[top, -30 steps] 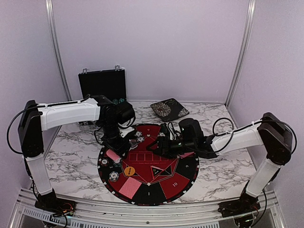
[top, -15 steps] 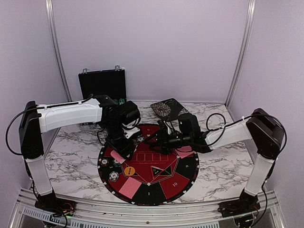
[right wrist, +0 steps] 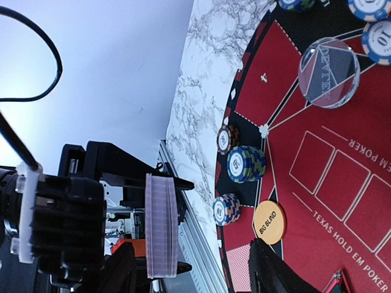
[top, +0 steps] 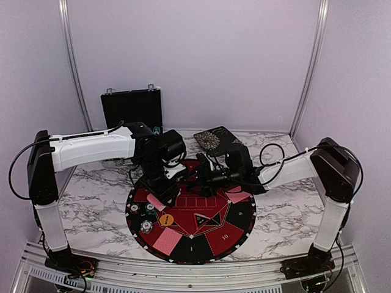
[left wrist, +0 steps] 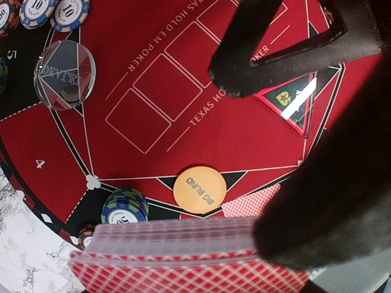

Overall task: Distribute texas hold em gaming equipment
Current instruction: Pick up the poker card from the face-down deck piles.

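"Over the round mat (top: 242, 215), what does your left tool have?"

"My left tool (top: 157, 196) is clamped on a deck of red-backed cards (left wrist: 183, 256). I hold it off the felt, above the mat's left part."

"And the other one?"

"My right tool (top: 203, 178) stands wide, with nothing between its fingers. It hangs over the far middle of the mat, pointing toward the deck, near it but apart."

"Where is the rest of the gear?"

"It lies on the mat. An orange disc (left wrist: 200, 190) marked BIG BLIND sits below the deck, with a face-down card (left wrist: 247, 201) just beside it. A blue-green chip stack (left wrist: 124, 206) stands near the disc, toward the left rim, and more chips follow that rim. A clear disc (left wrist: 65, 75) lies further in, with two loose chips (left wrist: 69, 12) close by. One more red-backed card (top: 166, 242) lies on the mat's right side."

"Anything behind the mat?"

"A black case (top: 131, 108) stands upright at the back of the marble surface (top: 91, 195). A dark patterned square (top: 218, 140) lies to its right."
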You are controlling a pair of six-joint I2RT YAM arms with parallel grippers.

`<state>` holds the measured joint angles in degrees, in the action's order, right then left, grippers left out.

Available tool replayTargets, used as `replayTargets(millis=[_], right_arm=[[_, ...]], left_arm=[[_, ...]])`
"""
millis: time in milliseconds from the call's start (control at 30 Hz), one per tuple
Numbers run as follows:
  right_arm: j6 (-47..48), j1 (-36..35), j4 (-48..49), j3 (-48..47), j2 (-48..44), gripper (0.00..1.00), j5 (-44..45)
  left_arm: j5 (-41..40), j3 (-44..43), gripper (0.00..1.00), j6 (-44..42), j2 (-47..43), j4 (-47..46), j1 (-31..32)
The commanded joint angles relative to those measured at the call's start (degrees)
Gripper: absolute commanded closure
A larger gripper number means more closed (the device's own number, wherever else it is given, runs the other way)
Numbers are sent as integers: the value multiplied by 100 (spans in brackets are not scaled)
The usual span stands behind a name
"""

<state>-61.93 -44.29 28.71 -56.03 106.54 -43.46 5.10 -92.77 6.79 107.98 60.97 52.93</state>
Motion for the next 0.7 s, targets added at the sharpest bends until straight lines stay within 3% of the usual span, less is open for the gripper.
replayTargets(millis=[0,667], right_arm=[[-148,-138,345,-260,124,39,-104],[-611,-410,1188,-198,451,41,-180]], left_arm=[[84,-172,68,-83,73,132,80],[76,-197,68,-60,56,133,102]])
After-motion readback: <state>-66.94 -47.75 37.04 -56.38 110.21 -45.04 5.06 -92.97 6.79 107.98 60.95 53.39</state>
